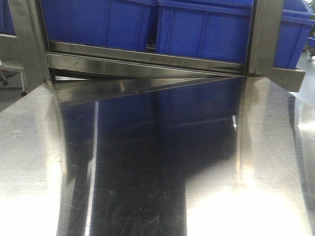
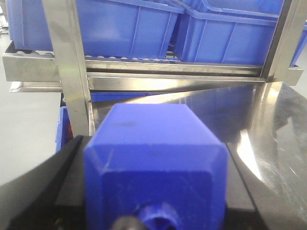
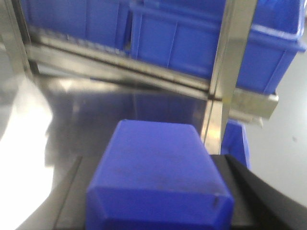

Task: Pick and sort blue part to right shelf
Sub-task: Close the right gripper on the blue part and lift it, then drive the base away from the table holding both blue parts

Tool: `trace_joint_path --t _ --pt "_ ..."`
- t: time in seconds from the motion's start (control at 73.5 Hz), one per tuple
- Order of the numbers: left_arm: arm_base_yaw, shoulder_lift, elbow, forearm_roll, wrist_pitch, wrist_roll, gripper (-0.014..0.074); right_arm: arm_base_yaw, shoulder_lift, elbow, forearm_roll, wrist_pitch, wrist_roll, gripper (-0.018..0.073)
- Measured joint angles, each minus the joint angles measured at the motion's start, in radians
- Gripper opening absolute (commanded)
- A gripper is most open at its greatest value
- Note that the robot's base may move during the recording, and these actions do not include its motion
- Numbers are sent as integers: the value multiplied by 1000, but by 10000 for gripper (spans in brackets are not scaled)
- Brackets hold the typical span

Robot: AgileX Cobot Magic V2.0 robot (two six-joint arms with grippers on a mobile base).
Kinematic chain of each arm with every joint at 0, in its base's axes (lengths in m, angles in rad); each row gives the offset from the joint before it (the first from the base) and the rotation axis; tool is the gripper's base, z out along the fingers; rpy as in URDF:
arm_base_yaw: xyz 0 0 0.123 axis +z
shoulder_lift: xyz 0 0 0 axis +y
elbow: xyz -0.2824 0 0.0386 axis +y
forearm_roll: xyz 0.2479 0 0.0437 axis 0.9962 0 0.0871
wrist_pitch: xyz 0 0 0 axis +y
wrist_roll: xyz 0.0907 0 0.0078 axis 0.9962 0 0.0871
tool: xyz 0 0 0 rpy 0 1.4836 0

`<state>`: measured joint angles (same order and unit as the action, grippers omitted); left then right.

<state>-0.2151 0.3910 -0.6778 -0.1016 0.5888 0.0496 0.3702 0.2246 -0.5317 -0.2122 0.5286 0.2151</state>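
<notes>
At the far edge of the table (image 1: 246,162) stands the shelf (image 1: 147,61). It is a grey steel rack with big blue bins (image 1: 98,22) sitting side by side on it. The table is shiny steel, and the blue of the bins shows in it like in a mirror. The front rail (image 1: 123,48) of the shelf runs just under the bins.

The left claw (image 2: 153,148) is closed on a blue part (image 2: 153,163). The part is a chunky block, and one black finger (image 2: 62,167) sits tight against each side of it. A round blue knob sticks out low on the block's near face. The part is up off the table, well short of the shelf, and faces the bins. A steel post (image 2: 69,62) of the shelf stands past the left finger. Small rollers (image 2: 110,58) peek out under the bins. Lower down, left of the post, a bit of a low bin (image 2: 61,127) shows.

The right claw (image 3: 151,163) is closed on another blue block, the other part (image 3: 158,177). Black fingers (image 3: 249,182) hug its two sides. It also hangs over the table and faces the shelf. Neither part is in a bin yet.
</notes>
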Motion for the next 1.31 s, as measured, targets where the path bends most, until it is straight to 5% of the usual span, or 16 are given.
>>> trace_joint_path --t 0.286,1.307 --pt "0 0 0 0 0 0 333 0 -162 0 -4 -11 0 288" --pt "0 0 0 0 0 0 333 0 -166 0 -6 -11 0 288"
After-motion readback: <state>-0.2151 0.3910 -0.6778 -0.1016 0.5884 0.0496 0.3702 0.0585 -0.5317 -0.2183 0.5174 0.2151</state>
